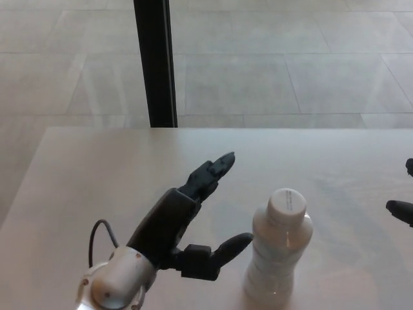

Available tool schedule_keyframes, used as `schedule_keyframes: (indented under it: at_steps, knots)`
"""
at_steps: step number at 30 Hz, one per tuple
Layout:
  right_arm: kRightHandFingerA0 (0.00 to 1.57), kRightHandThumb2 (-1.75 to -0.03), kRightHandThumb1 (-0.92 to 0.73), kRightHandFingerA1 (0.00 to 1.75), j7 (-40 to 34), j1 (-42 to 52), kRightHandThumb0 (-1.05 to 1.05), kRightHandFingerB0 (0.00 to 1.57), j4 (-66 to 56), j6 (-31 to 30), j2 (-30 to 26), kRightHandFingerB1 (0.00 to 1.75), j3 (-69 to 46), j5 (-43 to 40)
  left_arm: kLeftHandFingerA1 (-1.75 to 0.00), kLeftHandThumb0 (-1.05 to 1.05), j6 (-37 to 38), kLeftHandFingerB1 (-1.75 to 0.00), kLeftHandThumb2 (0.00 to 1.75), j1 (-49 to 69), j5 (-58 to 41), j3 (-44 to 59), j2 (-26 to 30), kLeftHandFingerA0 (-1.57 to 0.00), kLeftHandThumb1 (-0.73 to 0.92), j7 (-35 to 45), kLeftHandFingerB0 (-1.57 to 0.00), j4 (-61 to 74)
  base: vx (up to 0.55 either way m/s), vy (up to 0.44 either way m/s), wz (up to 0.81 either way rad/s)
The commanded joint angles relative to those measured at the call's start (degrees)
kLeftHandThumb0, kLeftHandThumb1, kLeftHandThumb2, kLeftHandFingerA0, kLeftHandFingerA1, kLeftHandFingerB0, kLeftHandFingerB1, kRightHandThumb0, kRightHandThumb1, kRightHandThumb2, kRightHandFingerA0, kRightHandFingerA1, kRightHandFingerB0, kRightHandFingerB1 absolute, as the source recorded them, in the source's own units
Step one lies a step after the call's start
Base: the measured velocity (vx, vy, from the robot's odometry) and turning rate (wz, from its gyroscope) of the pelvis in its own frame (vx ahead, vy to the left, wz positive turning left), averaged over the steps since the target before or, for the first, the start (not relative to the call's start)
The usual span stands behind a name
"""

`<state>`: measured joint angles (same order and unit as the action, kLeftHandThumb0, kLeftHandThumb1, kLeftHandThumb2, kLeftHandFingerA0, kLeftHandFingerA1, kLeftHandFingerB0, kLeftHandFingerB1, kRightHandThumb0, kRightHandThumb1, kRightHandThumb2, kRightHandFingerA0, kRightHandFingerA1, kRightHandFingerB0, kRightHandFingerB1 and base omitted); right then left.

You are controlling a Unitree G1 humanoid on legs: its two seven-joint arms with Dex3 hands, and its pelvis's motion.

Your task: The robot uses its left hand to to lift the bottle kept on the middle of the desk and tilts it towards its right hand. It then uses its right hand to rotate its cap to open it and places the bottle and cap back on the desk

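White plastic bottle stands upright, white cap on — ungrasped; left hand spread wide beside it; right hand barely visible, its state perhaps unreadable — everything remains.

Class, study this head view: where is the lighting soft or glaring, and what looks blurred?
Head view: soft, even light; faint sheen on the desk; weak shadow under the bottle; left hand and right hand slightly soft, nothing badly blurred.
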<state>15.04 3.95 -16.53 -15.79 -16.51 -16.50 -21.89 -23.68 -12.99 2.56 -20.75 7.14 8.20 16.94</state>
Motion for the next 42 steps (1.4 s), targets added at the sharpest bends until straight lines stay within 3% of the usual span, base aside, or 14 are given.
schedule_keyframes:
  at_steps: [1, 3, 4, 6, 7, 15, 25, 26, 31, 32, 40, 42]
  knots:
    - [0.42, -0.63, -0.74, 0.51, -1.9, -0.1, -0.71, 0.33, -0.9, -2.1, 0.3, 0.32, -0.5, 0.0, -0.34, -0.98, -4.4, -0.16, 1.03, -4.3, 7.8, -2.9, -0.7, 0.0, 0.48, -3.1, 0.0, -3.0, 0.0, 0.0, 0.0]
    - [0.43, -0.63, -0.74, 0.5, -2.0, -0.2, -0.7, 0.33, -0.9, -2.3, 0.2, 0.31, -0.5, 0.2, -0.34, -0.97, -4.5, -0.16, 1.04, -4.8, 8.2, -2.9, -1.1, 0.0, 0.47, -3.5, 0.0, -3.6, 0.0, 0.0, 0.0]
    - [0.44, -0.63, -0.74, 0.51, -2.1, -0.1, -0.72, 0.33, -0.7, -2.0, 0.0, 0.31, -0.7, 0.6, 0.0, -0.95, -4.9, 0.0, 0.71, -5.4, 8.5, -3.0, -1.7, 0.0, 0.53, -3.8, 0.0, -4.2, 0.0, 0.0, 0.0]
    - [0.44, -0.63, -0.73, 0.52, -2.3, -0.1, -0.73, 0.34, -0.5, -1.6, 0.0, 0.32, -0.7, 0.9, 0.0, -0.96, -5.5, 0.0, 0.62, -5.7, 8.7, -2.9, -2.3, 0.0, 0.57, -3.9, 0.0, -4.5, 0.0, 0.0, 0.0]
    - [0.45, -0.62, -0.73, 0.51, -2.6, -0.2, -0.73, 0.35, -0.5, -1.8, 0.2, 0.32, -0.8, 0.8, -0.33, -1.05, -5.6, -0.12, 1.04, -5.7, 8.8, -2.8, -2.4, 0.0, 0.5, -3.8, 0.0, -4.8, 0.0, 0.0, 0.0]
    - [0.42, -0.62, -0.72, 0.53, -3.0, 0.3, -0.71, 0.36, 0.1, -1.0, 1.3, 0.32, -1.7, -0.2, -0.37, -1.03, -7.0, -0.15, 1.03, -2.4, 9.2, -4.8, -1.2, 0.0, 0.48, -1.4, 0.0, -4.3, 0.0, 0.0, 0.0]
    - [0.44, -0.62, -0.7, 0.56, -2.3, 1.0, -0.75, 0.36, 1.2, 0.3, 1.5, 0.32, -1.7, 0.5, -0.38, -1.05, -2.2, -0.13, 1.02, 5.4, 5.4, -1.3, -0.8, 0.0, 0.51, 1.1, 0.0, -5.7, 0.0, 0.0, 0.0]
    - [0.42, -0.62, -0.7, 0.58, -2.2, 1.0, -0.75, 0.35, 0.9, 0.0, 1.6, 0.32, -1.5, 0.2, 0.0, -0.93, -2.3, 0.0, 0.66, 5.6, 4.7, -1.0, -1.3, 0.0, 0.62, 1.4, 0.0, -6.1, 0.0, 0.0, 0.0]
    - [0.4, -0.62, -0.71, 0.6, -1.8, 0.9, -0.7, 0.36, 1.1, 0.8, 2.7, 0.33, -0.3, 0.3, 0.0, -0.94, -0.2, 0.0, 0.66, 6.9, 2.8, -0.3, -3.0, 0.0, 0.64, 2.6, 0.0, -7.7, 0.0, 0.0, 0.0]
    - [0.4, -0.61, -0.7, 0.61, -1.8, 0.9, -0.7, 0.37, 1.1, 0.7, 3.0, 0.34, -0.2, 0.1, 0.0, -0.96, 0.2, 0.0, 0.76, 7.1, 3.0, -0.5, -3.4, 0.0, 0.59, 2.4, 0.0, -8.2, 0.0, 0.0, 0.0]
    - [0.38, -0.61, -0.7, 0.62, -2.3, 0.4, -0.7, 0.37, 1.1, 0.7, 2.9, 0.34, -0.2, 0.7, 0.0, -0.96, 1.6, 0.0, 0.7, 6.3, 3.2, 0.0, -5.5, 0.0, 0.62, 1.9, 0.0, -9.2, 0.0, 0.0, 0.0]
    - [0.38, -0.61, -0.69, 0.61, -2.7, 0.2, -0.71, 0.39, 0.8, -0.1, 2.7, 0.34, -0.4, 0.6, 0.0, -0.98, 0.5, 0.0, 0.8, 6.1, 3.6, -0.1, -6.1, 0.0, 0.56, 1.4, 0.0, -8.6, 0.0, 0.0, 0.0]
